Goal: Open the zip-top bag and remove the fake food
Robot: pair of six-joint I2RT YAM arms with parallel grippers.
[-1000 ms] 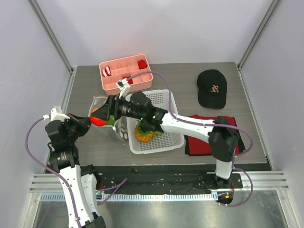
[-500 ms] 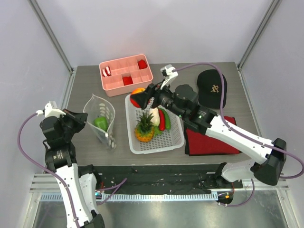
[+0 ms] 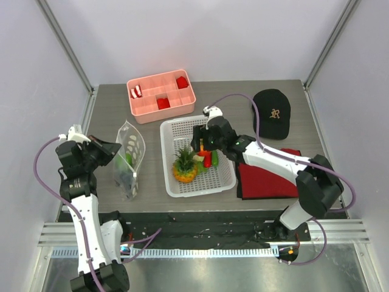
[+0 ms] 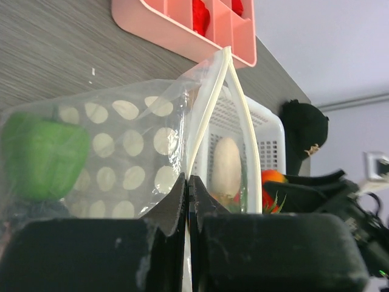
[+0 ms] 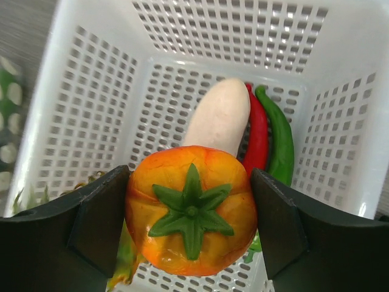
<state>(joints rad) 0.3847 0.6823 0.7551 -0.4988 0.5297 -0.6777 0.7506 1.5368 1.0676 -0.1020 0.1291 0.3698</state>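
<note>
- Since a second ago the right gripper [image 3: 203, 141] has left the bag [image 3: 129, 159] and swung over to the basket [image 3: 197, 190]. Half a second ago it was high over the basket's far-left corner; now it hangs low over the middle.
- It has brought the tomato [image 5: 191, 210] with it. The fruit sits between widely spread fingers [image 5: 91, 225], both pads against its sides, inside the basket walls but not set down.
- Half a second ago the bag's mouth gaped wide; now it has narrowed somewhat but still gapes, and the pouch leans.
- The left gripper [image 4: 188, 194] is closed tight, pinching the bag's rim beside the zip strip.
- The bag stands on the table [image 3: 255, 91] just left of the basket, not touching it. From above, its long axis runs from the tray [image 3: 161, 91] side toward the near edge, mouth upward.
- The green fruit [image 4: 42, 155] is low inside the bag.
- The tomato's green calyx faces up at the wrist camera.
- The pineapple [image 3: 184, 170] is in the basket's near-left part, crown toward the far edge.
- The white piece [image 5: 219, 115] lies on the basket floor below the tomato, lengthwise toward the far wall.
- The cap [image 3: 271, 113], well right of the basket, bears a gold emblem too small to read. The bag is printed with white dots.
</note>
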